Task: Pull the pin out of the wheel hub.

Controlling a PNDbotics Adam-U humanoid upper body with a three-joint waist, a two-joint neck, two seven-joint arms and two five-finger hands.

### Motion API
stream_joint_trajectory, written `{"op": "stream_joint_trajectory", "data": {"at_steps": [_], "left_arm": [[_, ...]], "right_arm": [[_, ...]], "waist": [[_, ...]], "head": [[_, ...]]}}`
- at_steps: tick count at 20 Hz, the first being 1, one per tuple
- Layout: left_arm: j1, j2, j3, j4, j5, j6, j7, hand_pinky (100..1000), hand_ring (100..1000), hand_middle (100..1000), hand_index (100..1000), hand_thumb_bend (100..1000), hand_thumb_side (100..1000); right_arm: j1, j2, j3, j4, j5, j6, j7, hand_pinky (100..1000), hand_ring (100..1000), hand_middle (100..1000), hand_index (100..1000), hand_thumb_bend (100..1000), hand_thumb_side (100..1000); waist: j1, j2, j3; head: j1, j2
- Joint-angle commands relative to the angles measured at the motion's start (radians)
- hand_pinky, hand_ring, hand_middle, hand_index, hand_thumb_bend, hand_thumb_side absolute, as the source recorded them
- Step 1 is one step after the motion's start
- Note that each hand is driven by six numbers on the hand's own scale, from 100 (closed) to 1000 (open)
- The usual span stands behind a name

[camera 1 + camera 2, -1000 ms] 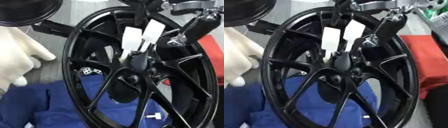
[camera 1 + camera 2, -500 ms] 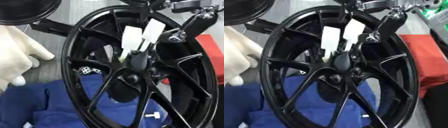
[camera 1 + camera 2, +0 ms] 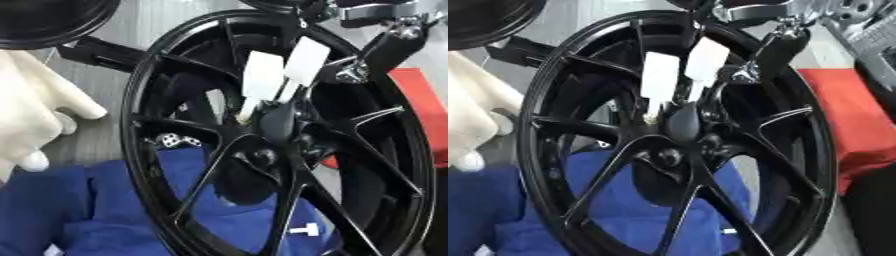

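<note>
A white gloved hand [image 3: 35, 107], cut off at the left edge, rests left of the black wheel hub [image 3: 262, 160], which stands tilted on blue cloth [image 3: 105, 215]. The right hand [image 3: 289, 107] reaches down from the upper right through the spokes, its black and silver fingers [image 3: 262, 77] pointing at the centre; their tips are dark against the hub, so I cannot tell whether they grip anything. The pin cannot be made out. Only the right eye view shows the full red cloth [image 3: 850, 125] to the right.
</note>
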Motion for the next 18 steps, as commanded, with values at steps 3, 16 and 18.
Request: {"op": "stream_joint_trajectory", "data": {"at_steps": [3,16,18], "left_arm": [[-0.008,0.009,0.008,-0.02,0.005,-0.001,0.005,829,803,789,851,558,617],[-0.005,0.0,0.02,-0.02,0.013,-0.001,0.02,837,803,785,847,551,615],[-0.005,0.001,0.02,-0.02,0.015,-0.001,0.021,839,803,785,846,550,616]], "right_arm": [[-0.019,-0.023,-0.009,-0.007,-0.034,0.001,-0.009,890,872,740,773,249,100],[-0.019,-0.017,-0.004,0.009,-0.041,-0.012,-0.02,863,818,513,547,191,100],[-0.02,-0.016,-0.005,0.008,-0.051,-0.01,-0.032,857,806,489,523,160,100]], "waist": [[0.004,-0.016,0.0],[-0.002,-0.014,0.002],[-0.003,-0.016,0.002]], "head": [[-0.005,-0.014],[-0.004,-0.018],[-0.004,-0.018]]}}
